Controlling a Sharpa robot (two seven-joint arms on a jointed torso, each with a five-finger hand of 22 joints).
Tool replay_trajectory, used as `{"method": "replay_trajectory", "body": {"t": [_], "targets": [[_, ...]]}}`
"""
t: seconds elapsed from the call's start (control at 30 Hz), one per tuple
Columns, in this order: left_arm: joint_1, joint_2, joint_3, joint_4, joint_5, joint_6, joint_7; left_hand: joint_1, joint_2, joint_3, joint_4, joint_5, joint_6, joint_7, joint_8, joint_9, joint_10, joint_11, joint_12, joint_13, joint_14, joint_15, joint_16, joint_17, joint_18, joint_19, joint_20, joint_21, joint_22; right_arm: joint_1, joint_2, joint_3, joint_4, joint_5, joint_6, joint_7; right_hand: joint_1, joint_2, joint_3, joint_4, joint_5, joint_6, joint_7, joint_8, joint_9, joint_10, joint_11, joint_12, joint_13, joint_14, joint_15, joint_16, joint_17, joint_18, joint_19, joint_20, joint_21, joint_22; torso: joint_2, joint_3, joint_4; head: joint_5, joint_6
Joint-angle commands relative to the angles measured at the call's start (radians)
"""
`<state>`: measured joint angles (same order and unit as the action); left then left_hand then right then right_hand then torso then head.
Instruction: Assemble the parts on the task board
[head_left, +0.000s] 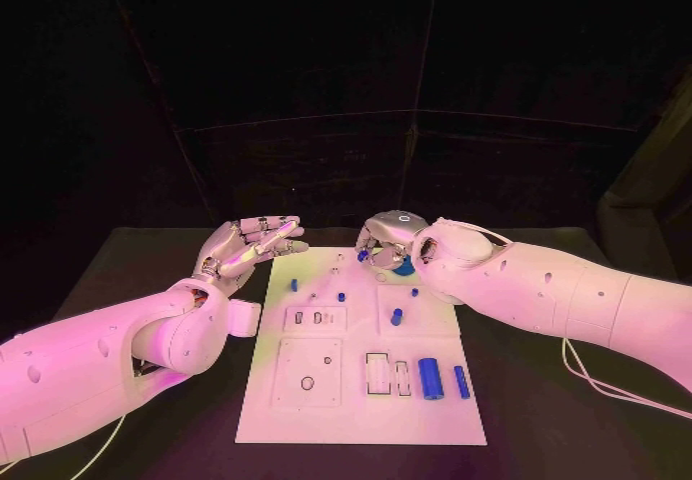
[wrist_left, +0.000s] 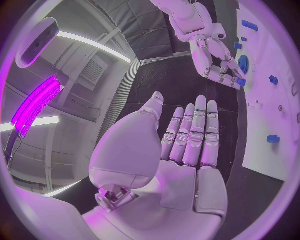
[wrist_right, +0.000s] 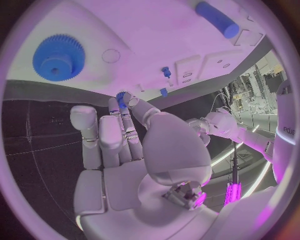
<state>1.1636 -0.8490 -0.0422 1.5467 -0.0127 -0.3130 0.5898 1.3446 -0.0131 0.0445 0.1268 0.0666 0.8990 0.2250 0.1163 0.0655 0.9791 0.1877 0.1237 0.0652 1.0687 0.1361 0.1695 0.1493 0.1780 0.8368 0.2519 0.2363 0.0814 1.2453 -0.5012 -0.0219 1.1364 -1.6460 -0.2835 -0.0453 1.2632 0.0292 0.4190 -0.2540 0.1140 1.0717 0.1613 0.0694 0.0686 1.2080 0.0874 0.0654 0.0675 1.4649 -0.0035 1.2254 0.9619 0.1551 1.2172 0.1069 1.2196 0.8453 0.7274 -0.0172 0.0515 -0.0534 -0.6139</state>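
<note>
The white task board (head_left: 361, 420) lies in the middle of the black table. My right hand (head_left: 389, 240) hovers over its far edge and pinches a small blue toothed part (wrist_right: 120, 95) between thumb and a finger; the left wrist view also catches this part (wrist_left: 240, 81). Beside that hand a large blue gear (wrist_right: 58, 57) sits on the board (wrist_right: 162, 35), half hidden under the hand in the head view (head_left: 407, 266). My left hand (head_left: 253, 245) is held flat with fingers stretched out and nothing in it, just off the board's far left corner.
Two blue cylinders (head_left: 430, 375) (head_left: 462, 381) lie near the board's right side. Small blue pegs (head_left: 293, 285) (head_left: 342, 296) (head_left: 397, 316) stand in the board's middle. Raised plates with slots and holes (head_left: 310, 372) fill its left half.
</note>
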Motion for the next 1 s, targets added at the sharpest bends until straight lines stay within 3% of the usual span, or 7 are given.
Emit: {"method": "replay_trajectory", "body": {"t": [0.03,0.33,0.8,1.0], "targets": [[0.002,0.002,0.001,-0.001,-0.006,0.017,0.002,0.000,0.013,0.002,-0.006,-0.002,-0.005,0.021,-0.006,-0.001,0.000,0.004,-0.003,-0.002,-0.001,0.008,-0.003,0.000,0.007,0.000,0.008,-0.003,-0.002,0.005,0.026,0.001,-0.028,0.006,-0.036,-0.011,-0.008,-0.008,0.009,0.002,-0.004,0.003,0.003,-0.001,0.000,0.000,0.001,-0.002,-0.002,0.018,0.004,0.005,0.002,-0.018,0.005,-0.003,0.004,0.002,0.002,-0.0005,0.0018,0.001,0.000],[0.006,0.005,0.001,-0.001,-0.006,0.019,-0.002,0.000,0.013,0.002,-0.006,-0.002,-0.005,0.021,-0.006,-0.001,0.000,0.004,-0.003,-0.002,-0.001,0.008,-0.003,0.000,0.007,0.000,0.008,-0.003,-0.002,0.010,0.099,0.001,-0.106,-0.003,-0.019,-0.007,-0.009,-0.017,0.015,0.003,-0.003,0.000,0.004,-0.003,-0.001,-0.004,0.003,-0.003,-0.002,0.018,0.005,0.009,0.005,-0.019,0.005,-0.002,0.008,0.005,0.011,-0.0030,0.0061,-0.004,0.008],[0.018,0.005,0.001,0.009,-0.006,0.018,-0.004,0.001,0.014,0.002,-0.007,-0.002,-0.005,0.021,-0.007,-0.001,0.000,0.004,-0.004,-0.002,0.000,0.008,-0.005,0.001,0.007,0.000,0.008,-0.004,-0.002,0.012,0.146,0.000,-0.156,-0.012,-0.001,-0.001,-0.015,-0.024,0.020,0.008,-0.004,-0.002,0.005,-0.005,-0.001,-0.007,0.004,-0.003,-0.003,0.018,0.006,0.012,0.005,-0.019,0.004,-0.001,0.011,0.008,0.026,-0.0093,0.0172,-0.007,0.008],[0.023,0.004,0.001,0.010,-0.006,0.018,-0.004,0.001,0.014,0.002,-0.008,-0.002,-0.006,0.021,-0.007,-0.001,0.000,0.004,-0.004,-0.002,0.000,0.008,-0.005,0.001,0.007,0.000,0.008,-0.004,-0.002,0.012,0.153,0.000,-0.160,-0.014,0.010,-0.001,-0.016,-0.026,0.022,0.010,-0.003,-0.003,0.005,-0.005,-0.002,-0.009,0.005,-0.003,-0.003,0.017,0.007,0.013,0.005,-0.019,0.003,0.000,0.012,0.008,0.029,-0.0096,0.0196,-0.007,0.007]]}}
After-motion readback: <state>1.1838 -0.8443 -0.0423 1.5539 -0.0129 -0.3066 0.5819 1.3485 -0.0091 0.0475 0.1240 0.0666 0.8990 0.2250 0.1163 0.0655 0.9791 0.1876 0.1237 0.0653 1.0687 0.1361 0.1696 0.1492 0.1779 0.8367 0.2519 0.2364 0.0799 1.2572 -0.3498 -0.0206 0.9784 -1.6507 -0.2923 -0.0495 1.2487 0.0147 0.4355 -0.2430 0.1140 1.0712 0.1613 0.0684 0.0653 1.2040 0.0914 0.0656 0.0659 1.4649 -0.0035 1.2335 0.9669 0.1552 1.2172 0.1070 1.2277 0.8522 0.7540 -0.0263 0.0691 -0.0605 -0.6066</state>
